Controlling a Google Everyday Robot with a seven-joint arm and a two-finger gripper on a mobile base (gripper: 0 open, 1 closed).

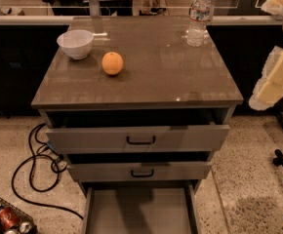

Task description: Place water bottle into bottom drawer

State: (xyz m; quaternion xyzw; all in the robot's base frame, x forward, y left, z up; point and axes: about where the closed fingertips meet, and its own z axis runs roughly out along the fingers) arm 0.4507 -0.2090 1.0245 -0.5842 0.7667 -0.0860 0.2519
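The water bottle (199, 17) stands upright at the cabinet top's (146, 77) far right corner. The bottom drawer (140, 211) gapes nearest. The gripper (277, 79) is at the right edge, open and empty.

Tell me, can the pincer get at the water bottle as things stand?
Probably yes. The pincer hangs off the cabinet's right side; the water bottle stands upright at the top's back right corner, nothing between them. The bowl and orange sit well to the left.
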